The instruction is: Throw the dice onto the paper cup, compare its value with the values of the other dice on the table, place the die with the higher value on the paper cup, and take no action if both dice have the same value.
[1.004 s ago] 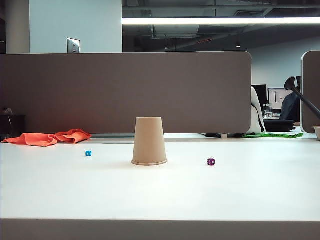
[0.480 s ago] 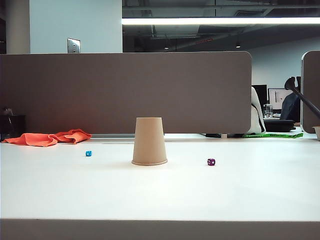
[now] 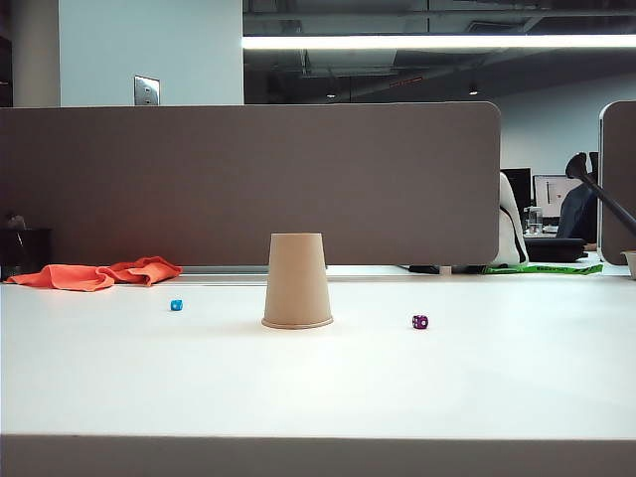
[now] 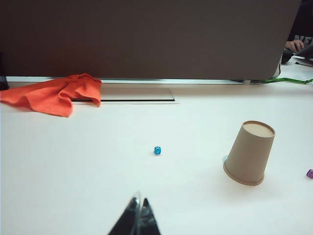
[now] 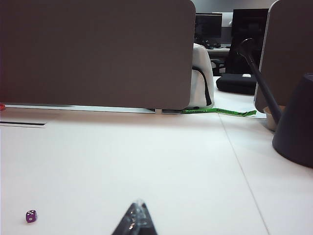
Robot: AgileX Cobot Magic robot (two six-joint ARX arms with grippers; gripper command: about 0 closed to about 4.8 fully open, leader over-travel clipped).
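The tan paper cup (image 3: 297, 281) stands upside down in the middle of the white table (image 3: 318, 388); the left wrist view shows the paper cup (image 4: 250, 152) too. The tiny blue dice (image 3: 176, 305) lies on the table to its left, apart from it, and the dice (image 4: 157, 150) also shows in the left wrist view. The other dice, purple (image 3: 419, 322), lies to the cup's right; it shows as the purple die (image 5: 31, 216) in the right wrist view. My left gripper (image 4: 139, 203) is shut and empty, well short of the blue die. My right gripper (image 5: 139, 204) is shut and empty. Neither gripper shows in the exterior view.
An orange cloth (image 3: 96, 273) lies at the back left by the brown partition (image 3: 248, 184). A dark lamp base (image 5: 296, 122) stands at the right, beyond a seam in the table. A green strip (image 3: 542, 268) lies at the back right.
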